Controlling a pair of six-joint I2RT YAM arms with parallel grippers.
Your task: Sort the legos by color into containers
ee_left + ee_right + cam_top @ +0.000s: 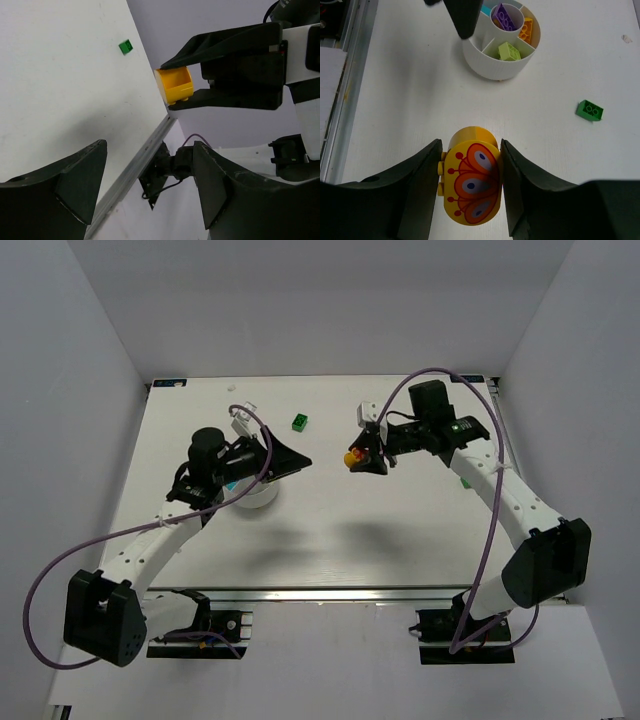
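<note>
A: What's in the right gripper (471,165)?

B: Its jaws are clamped on a yellow brick (472,187), one finger on each side. The brick is rounded, with a red and orange print on the face toward the wrist camera. In the left wrist view it hangs clear of the table (400,530).

A: And the left gripper (149,165)?

B: Its jaws stand wide apart with nothing between them. It hovers at the bowl (492,70), and one dark finger crosses the bowl's rim in the right wrist view.

A: What's sorted?

B: A purple brick (504,17) lies in the round middle cup. An orange brick (526,29) and a lime brick (509,51) each lie in their own wedge. A bit of cyan (485,9) shows beside the finger.

A: Anything loose?

B: Two green bricks lie on the table, well apart from the bowl, one toward the far edge between the two arms and one by the right arm.
</note>
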